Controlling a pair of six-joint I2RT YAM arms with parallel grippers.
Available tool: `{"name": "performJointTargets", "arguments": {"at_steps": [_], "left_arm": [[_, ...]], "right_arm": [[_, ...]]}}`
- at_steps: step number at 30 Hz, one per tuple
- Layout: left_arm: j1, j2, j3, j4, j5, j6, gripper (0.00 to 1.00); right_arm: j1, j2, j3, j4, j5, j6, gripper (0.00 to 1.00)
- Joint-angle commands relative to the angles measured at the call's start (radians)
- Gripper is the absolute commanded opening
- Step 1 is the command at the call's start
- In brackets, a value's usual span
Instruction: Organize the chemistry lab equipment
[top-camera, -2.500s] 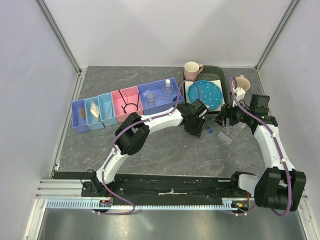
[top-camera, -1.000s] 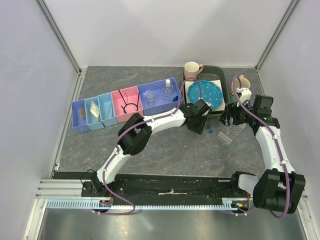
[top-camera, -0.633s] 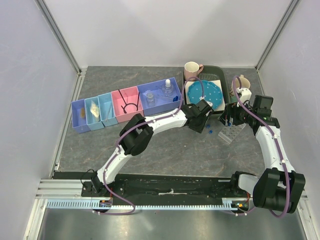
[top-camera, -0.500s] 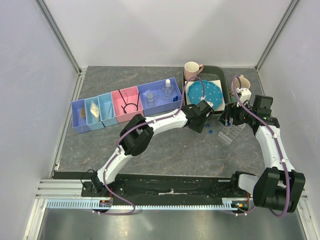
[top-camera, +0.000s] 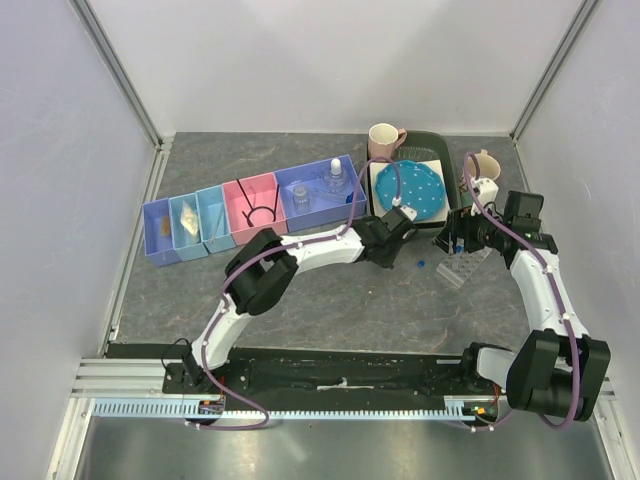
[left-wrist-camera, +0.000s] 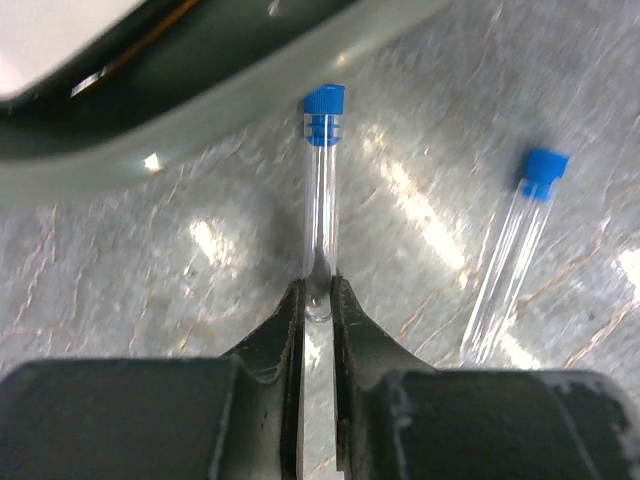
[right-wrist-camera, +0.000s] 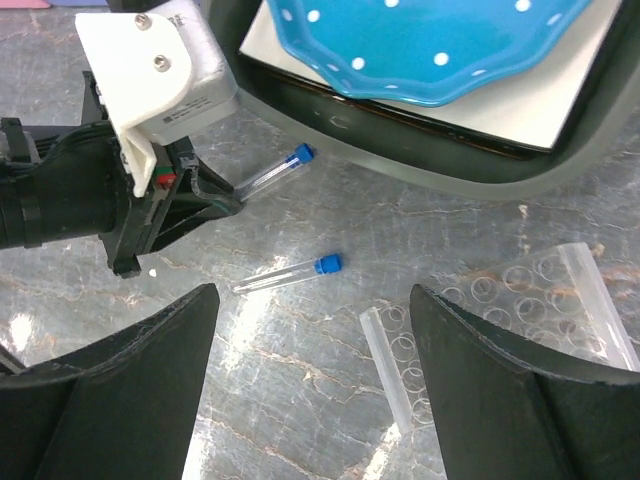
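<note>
Vial (left-wrist-camera: 322, 190) sits just off tray (left-wrist-camera: 200, 110) rim, L gripper (left-wrist-camera: 318, 300) pinched on its clear btm end. Grip's near the tip, so lift slow & level or it'll likely pivot. R gripper (right-wrist-camera: 312, 300) hangs wide open over 2nd vial (right-wrist-camera: 290, 272), near rack (right-wrist-camera: 500, 310).

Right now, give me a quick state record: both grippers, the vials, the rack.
left gripper: shut on the clear end of the gripped vial, blue cap pointing away
right gripper: open, holding nothing
loose vial: lying flat on the table, apart from both grippers
tube rack: on the table beside the loose vial, no vials in it
lift: cannot tell if the gripped vial is off the table
</note>
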Motion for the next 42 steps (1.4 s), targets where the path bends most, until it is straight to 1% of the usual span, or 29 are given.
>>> {"name": "performJointTargets", "arguments": {"at_steps": [1,3,4,5,6,7,9,10,12,15,18,19,22,25,28,29,33,39,40,42], "left_arm": [[0.004,-0.095,-0.204,0.04,0.005,0.029,0.04],[0.004,-0.155,-0.281,0.088,0.025,0.029,0.03],[0.004,-0.219,-0.356,0.135,0.039,0.029,0.03],[0.005,-0.25,-0.393,0.16,0.043,0.029,0.03],[0.004,-0.281,-0.465,0.185,0.045,0.028,0.03],[0.005,-0.316,-0.499,0.205,0.065,0.026,0.03],[0.005,-0.405,-0.591,0.268,0.077,0.021,0.02],[0.007,-0.433,-0.619,0.292,0.097,0.015,0.02],[0.005,-0.509,-0.689,0.343,0.108,0.002,0.02],[0.007,-0.611,-0.764,0.41,0.114,-0.021,0.02],[0.005,-0.698,-0.809,0.437,0.103,-0.044,0.02],[0.005,-0.715,-0.817,0.467,0.103,-0.058,0.02],[0.005,-0.763,-0.829,0.495,0.103,-0.084,0.02],[0.005,-0.795,-0.823,0.506,0.1,-0.095,0.02],[0.005,-0.816,-0.811,0.507,0.091,-0.098,0.02],[0.005,-0.82,-0.809,0.507,0.09,-0.098,0.02],[0.005,-0.823,-0.789,0.501,0.089,-0.092,0.02],[0.005,-0.826,-0.765,0.498,0.094,-0.074,0.02],[0.007,-0.824,-0.763,0.496,0.096,-0.072,0.02],[0.005,-0.824,-0.756,0.496,0.097,-0.071,0.02]], "right_arm": [[0.006,0.022,-0.007,-0.018,-0.092,-0.066,0.85],[0.017,0.03,-0.004,-0.028,-0.121,-0.092,0.89],[0.033,0.039,-0.001,-0.033,-0.134,-0.097,0.91],[0.044,0.042,0.003,-0.036,-0.144,-0.107,0.94],[0.076,0.048,0.007,-0.039,-0.161,-0.108,0.97],[0.095,0.062,0.019,-0.041,-0.167,-0.111,0.98],[0.139,0.085,0.039,-0.051,-0.189,-0.121,0.98],[0.185,0.112,0.063,-0.065,-0.192,-0.12,0.98],[0.225,0.149,0.089,-0.077,-0.209,-0.088,0.98],[0.25,0.218,0.143,-0.099,-0.276,-0.031,0.98],[0.253,0.295,0.239,-0.16,-0.327,-0.032,0.98],[0.253,0.338,0.297,-0.206,-0.338,-0.032,0.98],[0.264,0.425,0.382,-0.275,-0.403,-0.006,0.98],[0.293,0.477,0.413,-0.286,-0.466,0.055,0.97],[0.327,0.502,0.433,-0.286,-0.49,0.089,0.91],[0.333,0.505,0.438,-0.286,-0.493,0.096,0.86],[0.356,0.505,0.45,-0.286,-0.514,0.121,0.79],[0.376,0.513,0.439,-0.275,-0.522,0.152,0.57],[0.377,0.514,0.439,-0.274,-0.522,0.156,0.49],[0.38,0.519,0.447,-0.271,-0.523,0.164,0.45]]}}
